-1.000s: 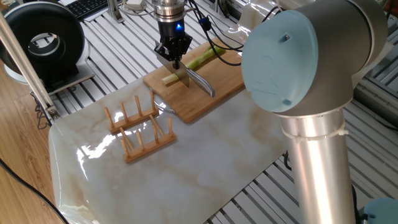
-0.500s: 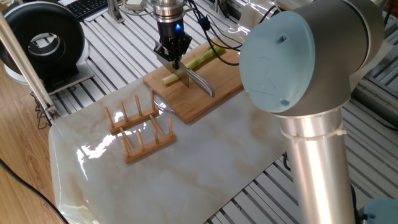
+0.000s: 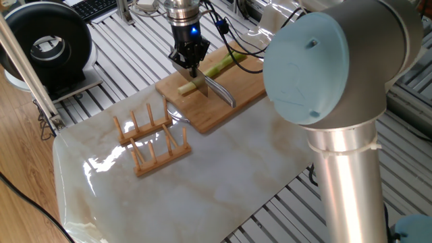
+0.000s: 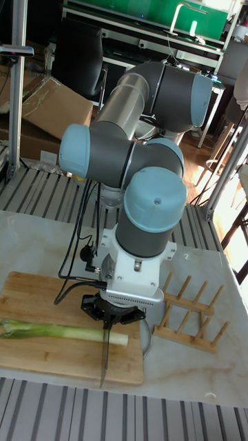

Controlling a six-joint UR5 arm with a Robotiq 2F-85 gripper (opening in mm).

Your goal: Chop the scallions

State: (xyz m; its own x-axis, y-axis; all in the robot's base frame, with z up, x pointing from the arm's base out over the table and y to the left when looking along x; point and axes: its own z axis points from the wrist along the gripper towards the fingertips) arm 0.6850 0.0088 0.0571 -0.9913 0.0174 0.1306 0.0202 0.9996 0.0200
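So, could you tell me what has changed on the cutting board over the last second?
Very little. The gripper, shut on the knife, is still holding the blade against the scallion near its whitish end. No piece looks cut off yet. The cutting board and wooden rack stayed put.

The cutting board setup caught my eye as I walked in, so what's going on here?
A single robot arm is chopping. Its gripper is shut on a knife, blade down across the whitish end of the scallion, which lies whole along the wooden cutting board. No cut pieces are visible yet. A wooden peg rack stands untouched on the marble tabletop beside the board.
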